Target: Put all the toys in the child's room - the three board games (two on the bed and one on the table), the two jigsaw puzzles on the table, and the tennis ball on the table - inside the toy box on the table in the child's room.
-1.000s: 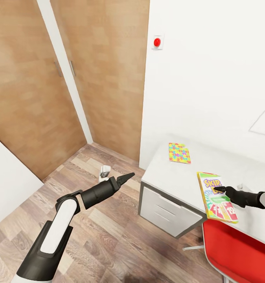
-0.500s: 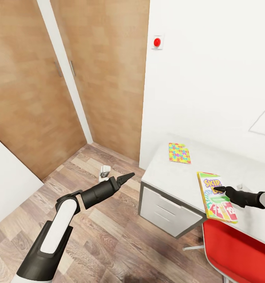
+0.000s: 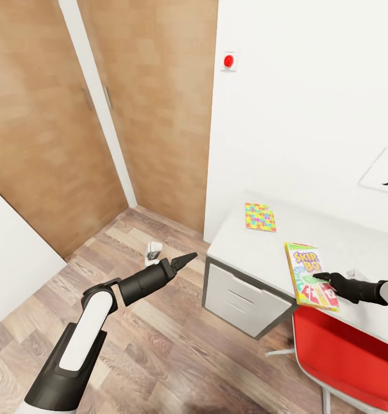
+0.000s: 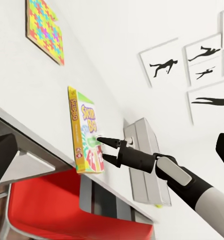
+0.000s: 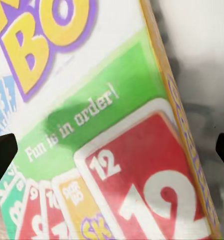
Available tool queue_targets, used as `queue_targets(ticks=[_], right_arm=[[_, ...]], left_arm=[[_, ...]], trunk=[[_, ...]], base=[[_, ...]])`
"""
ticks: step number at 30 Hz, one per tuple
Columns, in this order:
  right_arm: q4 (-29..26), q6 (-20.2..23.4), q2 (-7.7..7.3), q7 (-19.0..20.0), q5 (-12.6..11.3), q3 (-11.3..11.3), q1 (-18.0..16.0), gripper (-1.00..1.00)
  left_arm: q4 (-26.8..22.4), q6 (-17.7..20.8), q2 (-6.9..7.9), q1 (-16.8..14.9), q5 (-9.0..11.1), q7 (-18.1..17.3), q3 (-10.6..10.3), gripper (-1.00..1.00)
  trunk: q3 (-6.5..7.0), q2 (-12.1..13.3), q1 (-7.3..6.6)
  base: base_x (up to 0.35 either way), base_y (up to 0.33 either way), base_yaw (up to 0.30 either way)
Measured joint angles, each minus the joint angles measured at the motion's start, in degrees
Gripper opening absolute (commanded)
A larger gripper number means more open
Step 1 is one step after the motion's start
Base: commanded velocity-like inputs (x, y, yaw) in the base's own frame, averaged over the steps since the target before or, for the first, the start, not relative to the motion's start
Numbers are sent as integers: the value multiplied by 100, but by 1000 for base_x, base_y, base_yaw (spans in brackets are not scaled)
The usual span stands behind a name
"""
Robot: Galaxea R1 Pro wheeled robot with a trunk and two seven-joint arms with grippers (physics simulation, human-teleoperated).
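A Skip-Bo board game (image 3: 308, 275) lies flat on the pale grey table (image 3: 257, 253), reaching its front edge. My right gripper (image 3: 322, 278) is open just over the game's green band, and I cannot tell whether it touches. The right wrist view has the game's print (image 5: 107, 140) between wide-apart fingers (image 5: 2, 152). From the left wrist I see the same gripper (image 4: 102, 150), the game (image 4: 84, 125) and the grey toy box (image 4: 152, 150) beyond them. One jigsaw puzzle (image 3: 260, 217) lies at the table's far corner. My left gripper (image 3: 188, 258) hangs open over the floor. The bed is out of view.
A red chair (image 3: 343, 356) is tucked under the table below my right arm. Wooden doors (image 3: 50, 132) and a white wall with a red button (image 3: 228, 60) stand ahead. A small white part is mounted on my left arm near the gripper.
The head camera has shifted, so the table sits slightly higher and further left in view. My right gripper now lies nearer the game's near end. The left arm has kept its pose.
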Motion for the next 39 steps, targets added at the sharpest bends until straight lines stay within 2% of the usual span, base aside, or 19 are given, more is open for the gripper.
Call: queue_targets(ticks=[28, 39], right_arm=[[0, 0, 1, 0, 0, 0, 0, 100], [0, -1, 1, -1, 8, 3, -1, 100]], left_arm=[[0, -1, -3, 0, -4, -7, 0, 100], [-1, 0, -3, 1, -4, -1, 2, 100]], trunk=[[0, 0, -2], [0, -1, -2]], base=[[-36, 0, 2], [-1, 0, 157]])
